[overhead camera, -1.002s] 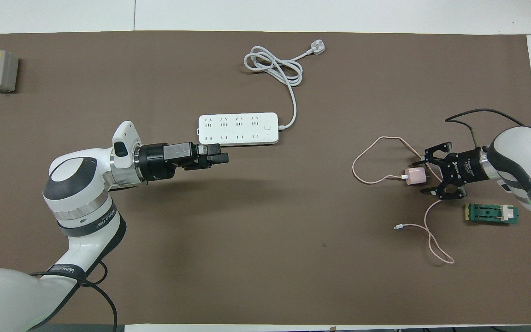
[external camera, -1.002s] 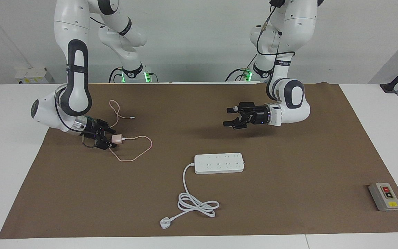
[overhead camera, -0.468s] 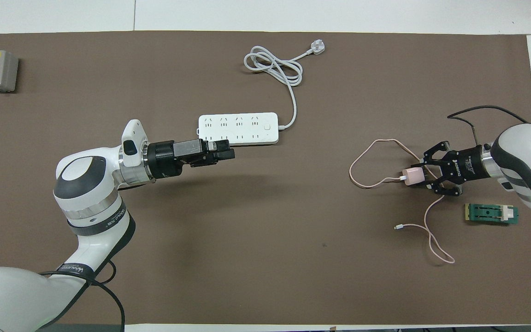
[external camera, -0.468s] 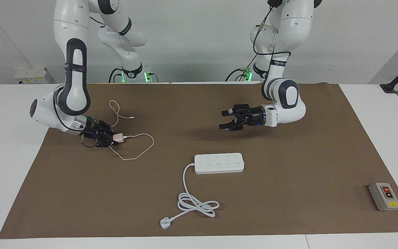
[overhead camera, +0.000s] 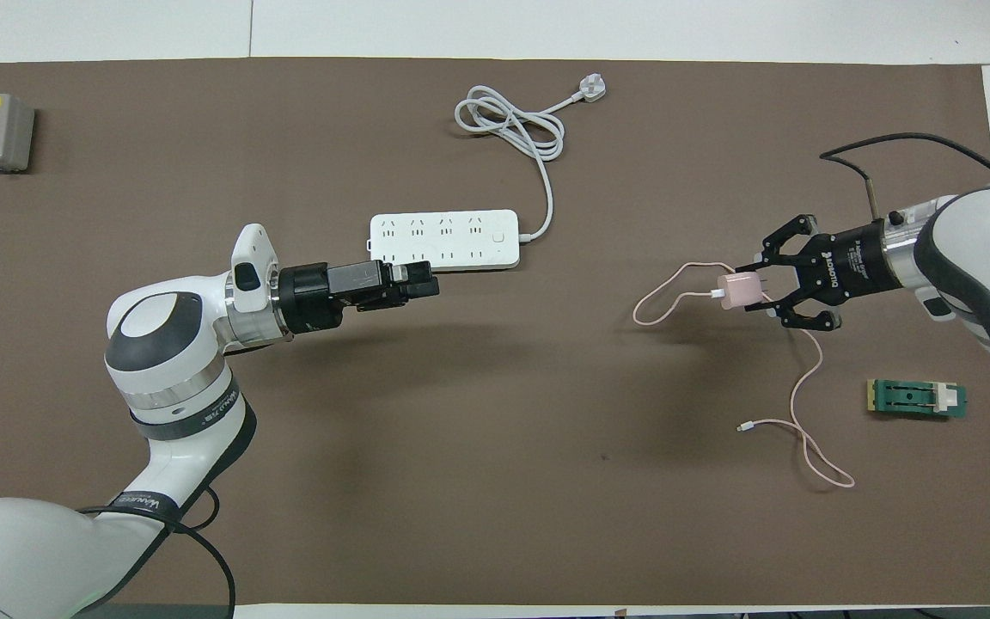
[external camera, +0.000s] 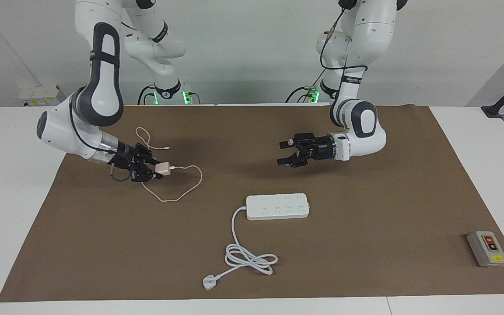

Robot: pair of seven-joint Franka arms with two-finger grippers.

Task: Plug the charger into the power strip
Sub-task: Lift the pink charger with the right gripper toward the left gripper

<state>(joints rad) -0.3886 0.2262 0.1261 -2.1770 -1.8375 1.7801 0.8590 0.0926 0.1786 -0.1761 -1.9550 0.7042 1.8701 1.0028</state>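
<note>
Right end effector (external camera: 155, 169) clamps the charger (external camera: 162, 168) (cable trailing); left end effector (external camera: 288, 152) hovers, fingers apart.

**Two white arms with black fittings**

Glossy white shells are worn by both arms, with dark grey oval panels at the joints and silver rings at the wrists. Black cables are looped along them. Green lights are shown at the bases. Black linkage grippers are fitted.
</note>
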